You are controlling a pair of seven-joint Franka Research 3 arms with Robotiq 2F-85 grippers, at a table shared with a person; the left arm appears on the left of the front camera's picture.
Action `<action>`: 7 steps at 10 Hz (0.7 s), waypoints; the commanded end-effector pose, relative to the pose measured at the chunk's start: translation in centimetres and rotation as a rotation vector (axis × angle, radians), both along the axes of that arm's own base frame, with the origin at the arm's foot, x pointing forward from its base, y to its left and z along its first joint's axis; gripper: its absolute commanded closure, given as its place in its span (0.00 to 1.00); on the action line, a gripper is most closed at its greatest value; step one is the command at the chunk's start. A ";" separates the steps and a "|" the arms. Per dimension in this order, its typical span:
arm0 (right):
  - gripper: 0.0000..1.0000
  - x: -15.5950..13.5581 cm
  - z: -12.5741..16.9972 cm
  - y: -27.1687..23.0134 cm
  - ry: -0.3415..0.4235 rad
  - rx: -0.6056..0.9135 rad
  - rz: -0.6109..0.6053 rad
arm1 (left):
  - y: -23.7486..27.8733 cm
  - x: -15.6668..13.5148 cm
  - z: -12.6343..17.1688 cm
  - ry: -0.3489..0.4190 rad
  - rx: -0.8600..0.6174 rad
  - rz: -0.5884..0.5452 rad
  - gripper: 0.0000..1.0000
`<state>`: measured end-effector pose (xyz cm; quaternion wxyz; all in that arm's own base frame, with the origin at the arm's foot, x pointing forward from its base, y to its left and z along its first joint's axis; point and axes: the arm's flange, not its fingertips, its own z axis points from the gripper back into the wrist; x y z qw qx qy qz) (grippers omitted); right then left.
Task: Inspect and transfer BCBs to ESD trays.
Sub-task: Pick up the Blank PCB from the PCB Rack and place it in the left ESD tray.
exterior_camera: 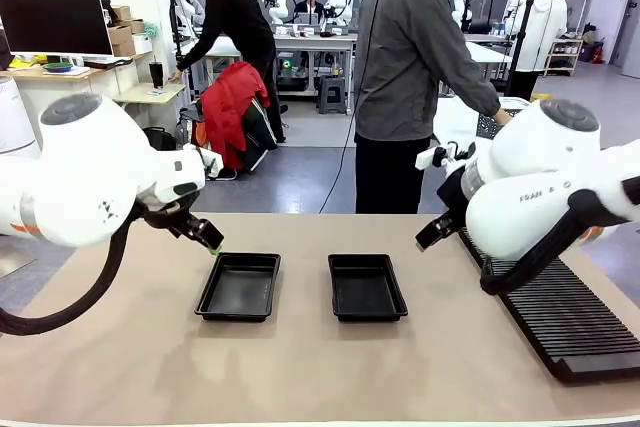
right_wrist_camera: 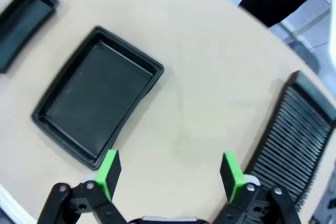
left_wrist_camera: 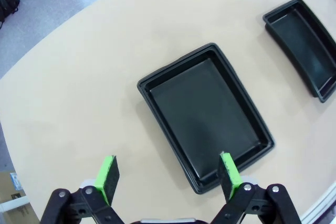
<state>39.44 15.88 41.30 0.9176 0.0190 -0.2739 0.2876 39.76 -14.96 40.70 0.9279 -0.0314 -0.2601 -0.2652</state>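
Two empty black ESD trays lie side by side mid-table, the left tray [exterior_camera: 238, 287] and the right tray [exterior_camera: 367, 287]. The BCBs are out of view. My left gripper [exterior_camera: 210, 240] hovers well above the table, off the left tray's left side. In the left wrist view that gripper [left_wrist_camera: 169, 174] is open, with the left tray [left_wrist_camera: 205, 114] under its right finger and the other tray [left_wrist_camera: 304, 45] farther off. My right gripper [exterior_camera: 428, 234] hangs between the right tray and the rack. In the right wrist view it [right_wrist_camera: 170, 174] is open over bare table, beside the right tray [right_wrist_camera: 97, 98].
A long black ribbed rack [exterior_camera: 560, 317] lies along the table's right side, also seen at the right gripper's right as the rack [right_wrist_camera: 294, 140]. A person in a grey hoodie [exterior_camera: 410, 77] stands at the far side, turned toward another table.
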 end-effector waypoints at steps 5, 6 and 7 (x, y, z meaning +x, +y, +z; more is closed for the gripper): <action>0.00 -0.7 9.9 -2.3 0.162 0.178 -0.082 | 2.7 -1.6 9.7 0.169 -0.228 0.115 0.00; 0.00 -0.7 11.5 -3.1 0.196 0.209 -0.085 | 3.2 -1.8 11.1 0.198 -0.267 0.129 0.00; 0.00 -0.5 13.2 -3.4 0.237 0.235 -0.114 | 4.2 -1.7 12.6 0.243 -0.309 0.140 0.00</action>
